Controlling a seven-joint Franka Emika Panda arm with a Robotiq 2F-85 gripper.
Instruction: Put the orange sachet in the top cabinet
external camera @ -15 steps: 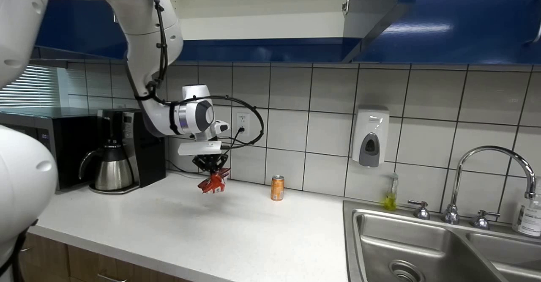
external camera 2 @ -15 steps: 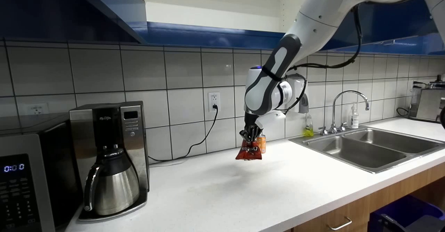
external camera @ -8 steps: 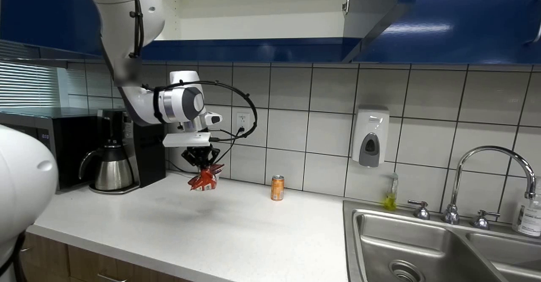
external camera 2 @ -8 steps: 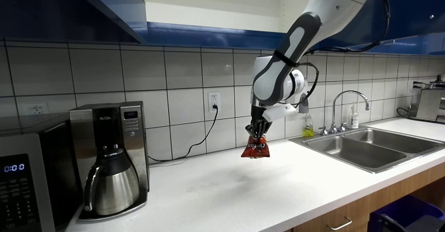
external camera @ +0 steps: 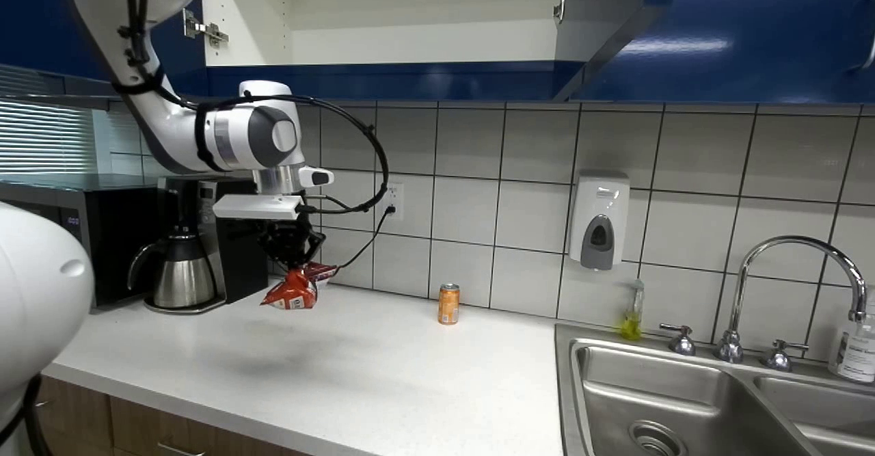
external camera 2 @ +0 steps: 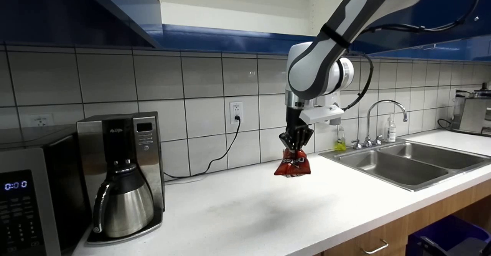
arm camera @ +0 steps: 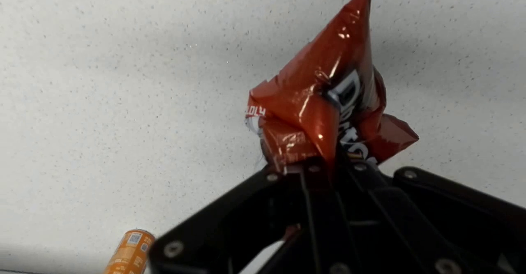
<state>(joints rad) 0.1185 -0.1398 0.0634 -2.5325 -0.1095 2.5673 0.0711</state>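
The orange sachet (arm camera: 316, 93), a glossy, crumpled red-orange packet, hangs in the air above the counter. My gripper (arm camera: 335, 163) is shut on it, pinching it in the middle so that its corners flare out on both sides. In both exterior views the sachet (external camera: 294, 292) dangles beneath the downward-pointing gripper (external camera 2: 294, 150). The part between the fingers is hidden. Above and behind the gripper is the top cabinet (external camera: 389, 81), with its pale interior showing and a blue lower edge (external camera 2: 238, 39). The held sachet is well below that edge.
A cabinet door (external camera: 608, 25) stands swung outward. An orange can (external camera: 448, 303) is on the counter (external camera: 410, 387) near the tiled wall. A coffee maker (external camera 2: 147, 164) and microwave (external camera 2: 23, 194) stand at one end, the sink (external camera 2: 391, 167) at the other. A cord (external camera 2: 215, 160) runs to the outlet.
My gripper has drawn back from the tiled wall with the sachet still held. In the exterior views it has shifted and looks larger, and the wrist sits higher.
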